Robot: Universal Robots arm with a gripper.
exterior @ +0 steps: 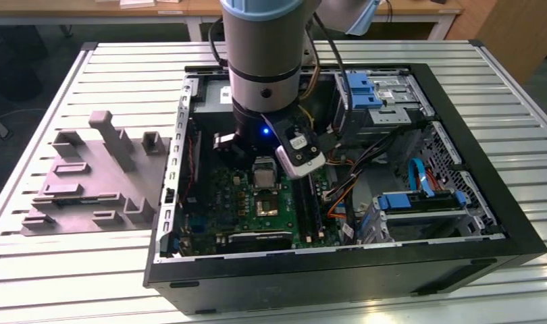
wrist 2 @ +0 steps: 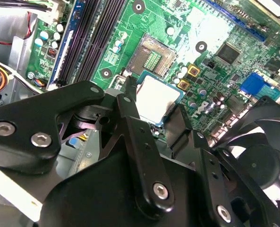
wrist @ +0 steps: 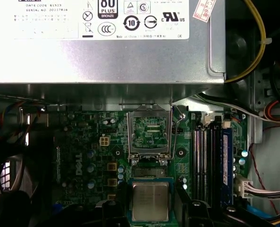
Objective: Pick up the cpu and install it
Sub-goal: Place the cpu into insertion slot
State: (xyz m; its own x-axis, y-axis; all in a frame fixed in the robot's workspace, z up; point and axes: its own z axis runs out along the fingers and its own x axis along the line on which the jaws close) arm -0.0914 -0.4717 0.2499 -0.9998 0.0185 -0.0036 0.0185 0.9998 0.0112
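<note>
Stands upright in the exterior view as a thick grey arm (exterior: 265, 47) with a pale blue ring up top, ending in a black wrist (exterior: 251, 131) with a small blue light lit. Carries a black gripper (wrist 2: 154, 101) aimed downward. Pinches a small square chip (wrist: 150, 202) by opposite edges between two black fingers (wrist 2: 130, 113) in both wrist views.
</note>
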